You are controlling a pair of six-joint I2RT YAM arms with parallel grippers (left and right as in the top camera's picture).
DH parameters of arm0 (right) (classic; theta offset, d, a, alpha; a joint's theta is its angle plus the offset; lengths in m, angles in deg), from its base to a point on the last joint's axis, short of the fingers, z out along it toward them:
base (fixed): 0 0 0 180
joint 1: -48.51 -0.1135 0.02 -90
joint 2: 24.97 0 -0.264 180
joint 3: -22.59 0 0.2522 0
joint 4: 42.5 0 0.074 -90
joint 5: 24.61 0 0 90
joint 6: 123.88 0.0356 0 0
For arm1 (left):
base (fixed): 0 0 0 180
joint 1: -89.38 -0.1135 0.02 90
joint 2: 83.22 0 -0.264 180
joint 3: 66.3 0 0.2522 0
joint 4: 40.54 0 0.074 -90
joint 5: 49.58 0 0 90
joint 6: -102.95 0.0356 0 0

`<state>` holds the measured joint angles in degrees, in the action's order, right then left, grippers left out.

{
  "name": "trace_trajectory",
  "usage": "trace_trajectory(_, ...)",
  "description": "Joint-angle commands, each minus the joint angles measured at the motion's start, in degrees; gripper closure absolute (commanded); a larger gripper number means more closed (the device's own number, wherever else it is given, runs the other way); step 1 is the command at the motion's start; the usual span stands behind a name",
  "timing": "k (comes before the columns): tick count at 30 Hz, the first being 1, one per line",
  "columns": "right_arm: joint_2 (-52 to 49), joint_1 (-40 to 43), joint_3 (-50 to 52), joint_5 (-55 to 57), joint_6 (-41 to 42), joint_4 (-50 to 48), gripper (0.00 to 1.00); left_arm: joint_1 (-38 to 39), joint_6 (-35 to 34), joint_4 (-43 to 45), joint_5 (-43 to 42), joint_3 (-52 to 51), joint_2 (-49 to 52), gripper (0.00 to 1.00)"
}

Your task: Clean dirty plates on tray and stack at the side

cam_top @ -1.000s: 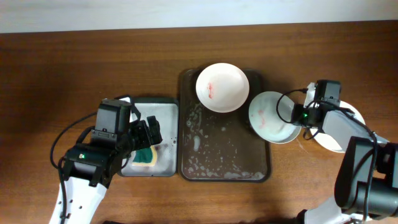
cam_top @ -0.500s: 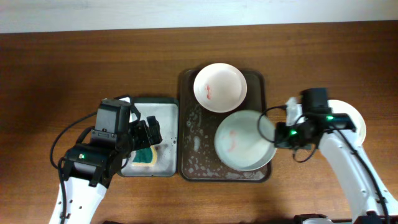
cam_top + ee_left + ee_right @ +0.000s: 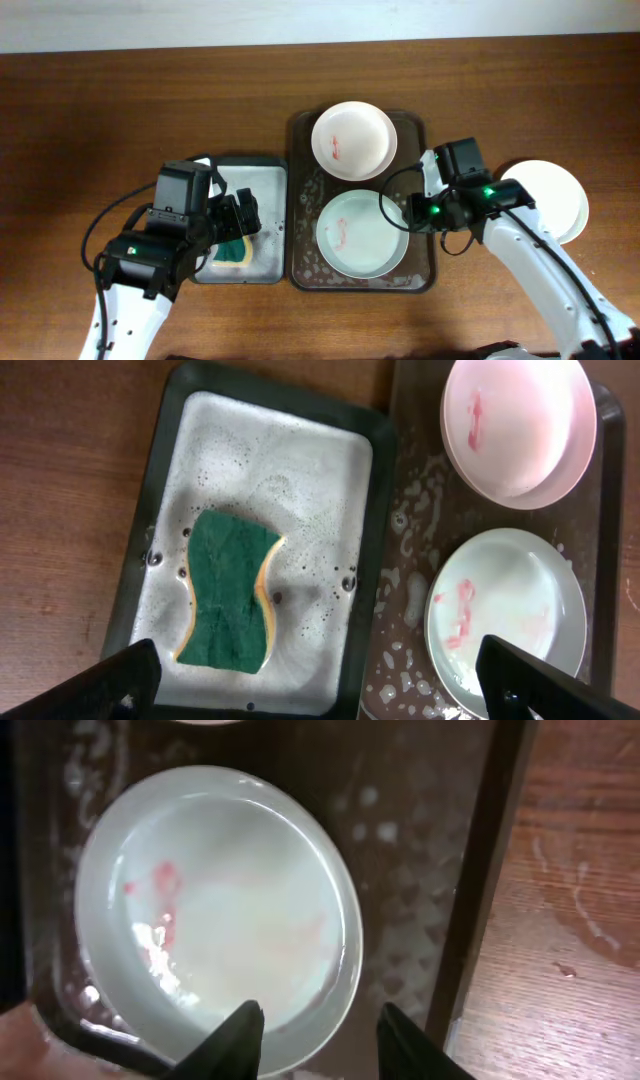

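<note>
We find the pale green plate [image 3: 362,233] lying flat in the tray [image 3: 296,200], further left than half a second ago. The right gripper [image 3: 320,1042] has followed and straddles its right rim, jaws well apart. The left gripper [image 3: 325,685] hangs wide open and empty above the sponge [image 3: 230,590].

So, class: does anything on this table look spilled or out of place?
Soapy foam is splashed across the tray floor around the upper plate and lower plate, both red-smeared; wet streaks mark the table beside it.
</note>
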<state>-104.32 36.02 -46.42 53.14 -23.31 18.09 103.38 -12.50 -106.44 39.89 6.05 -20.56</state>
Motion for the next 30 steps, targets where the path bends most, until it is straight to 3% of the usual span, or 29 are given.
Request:
trace_trajectory(1,1.2,-0.3,-1.3,-2.7,-1.8,2.8,0.62,0.8,0.9,0.9,3.8,-3.6,4.8,0.05)
trace_trajectory(4,1.2,-0.3,-1.3,-2.8,-1.8,5.6,0.62,2.7,-0.9,5.6,6.6,-7.8,17.1,0.25)
trace_trajectory(8,1.2,-0.3,-1.3,-2.8,-1.8,7.2,0.65,2.7,-6.7,8.7,11.1,-7.8,28.8,0.35)
trace_trajectory(9,1.2,-0.3,-1.3,-2.8,-1.8,7.2,0.66,2.7,-6.7,10.5,10.9,-7.8,31.3,0.43)
trace_trajectory(10,1.2,-0.3,-1.3,-2.8,-1.8,7.2,0.66,2.7,-6.7,11.9,10.5,-7.8,33.0,0.57)
trace_trajectory(12,1.2,-0.3,-1.3,-2.8,-1.7,7.2,0.66,2.7,-6.6,14.4,7.1,-7.8,35.9,1.0)
trace_trajectory(15,1.2,-0.3,-1.3,-2.8,-1.8,7.2,0.66,2.7,-2.8,16.2,0.4,-7.2,35.7,1.0)
trace_trajectory(20,1.2,-0.3,-1.3,-2.8,-1.8,7.2,0.66,2.7,0.5,13.7,-0.8,-5.2,27.3,0.98)
trace_trajectory(21,1.2,-0.3,-1.3,-2.8,-1.8,7.2,0.67,2.7,1.2,13.2,-0.8,-5.2,25.6,0.85)
trace_trajectory(22,1.2,-0.3,-1.3,-2.8,-1.8,7.2,0.67,2.7,1.2,12.7,-0.8,-5.2,24.5,0.62)
trace_trajectory(24,1.2,-0.3,-1.3,-2.8,-1.8,7.2,0.67,2.7,1.1,10.2,-0.8,-5.2,23.8,0.37)
trace_trajectory(27,1.2,-0.3,-1.3,-2.8,-1.8,7.2,0.67,2.7,1.1,7.1,-0.8,-5.9,24.9,0.35)
trace_trajectory(30,1.2,-0.3,-1.3,-2.8,-1.8,7.2,0.67,2.8,-2.0,8.2,-0.8,-9.2,25.9,0.41)
